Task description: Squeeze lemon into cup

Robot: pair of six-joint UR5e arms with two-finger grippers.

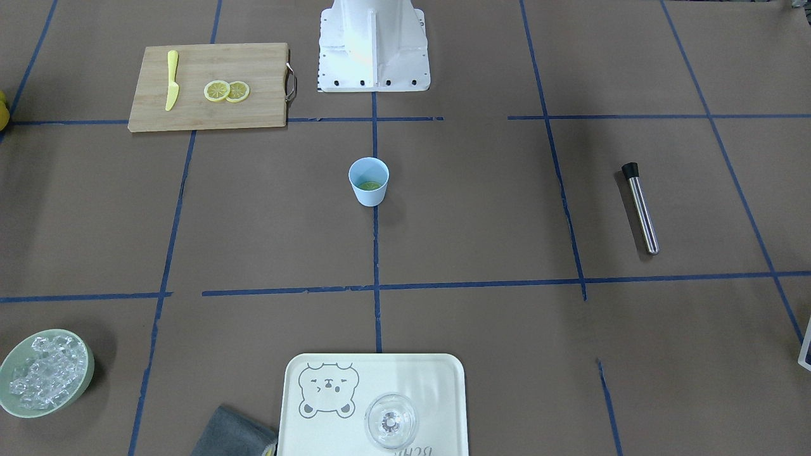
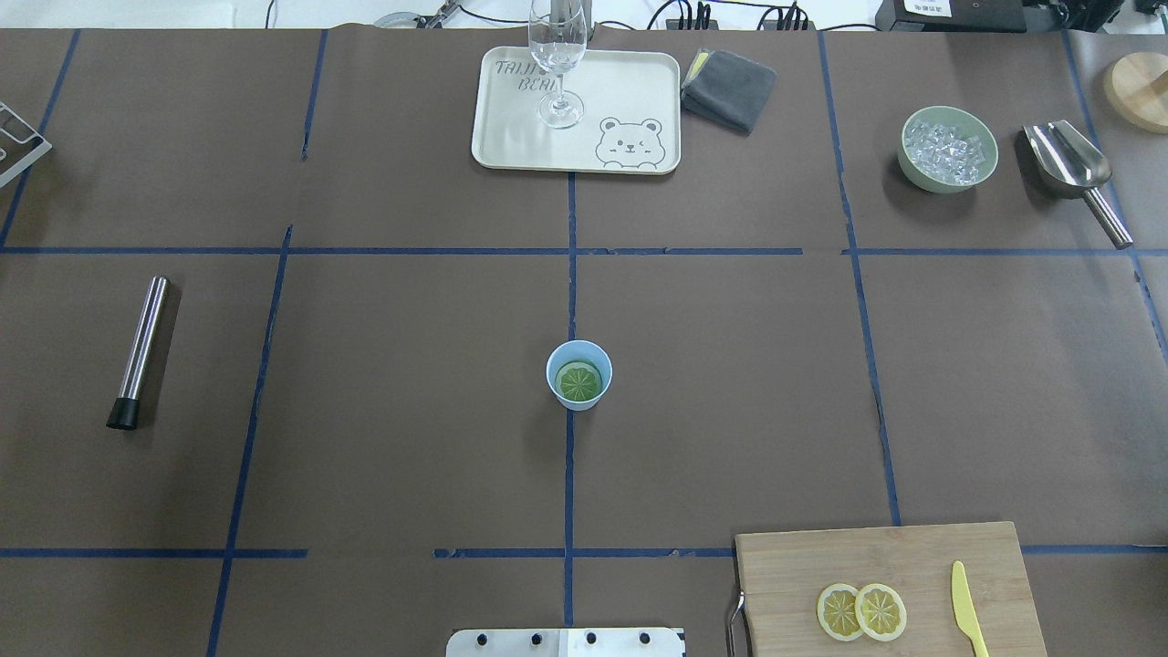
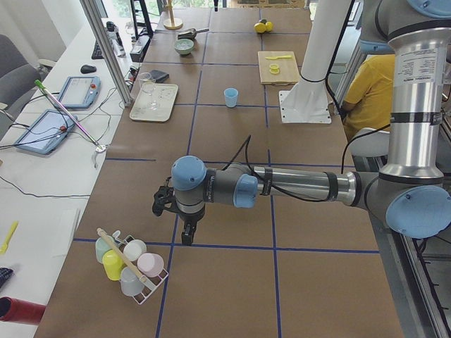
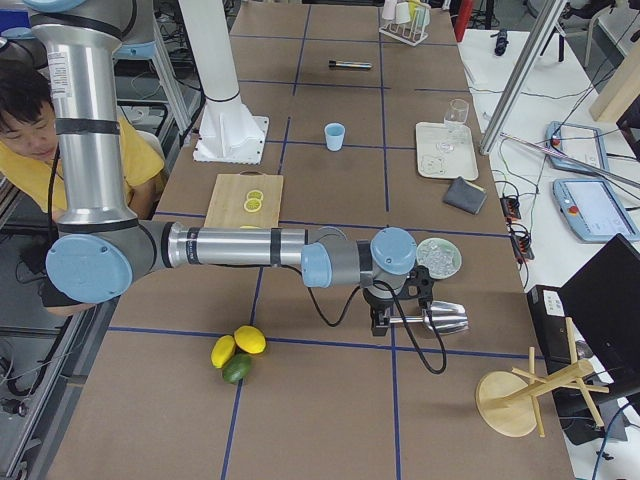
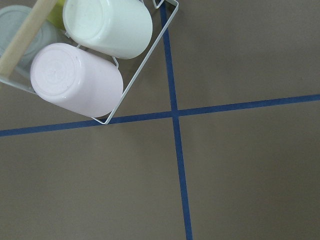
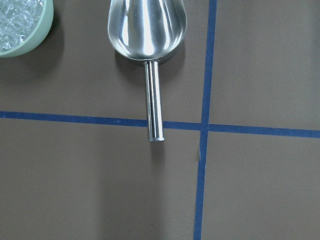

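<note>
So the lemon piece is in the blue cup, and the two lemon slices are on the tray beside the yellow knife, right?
Not quite. The lemon is in the cup, but the two lemon slices lie beside the knife on the wooden cutting board, not on the tray. The overhead exterior view shows this.

— What's under everything?
— Your table [image 2: 411, 365], papered brown and gridded with blue tape [image 2: 568, 474].
— And beside it?
— On your side runs a white bench [image 3: 49, 184] carrying tablets [image 3: 44, 132], with a grey chair [image 3: 13, 74] behind and an aluminium post [image 3: 107, 49] at the edge.
</note>
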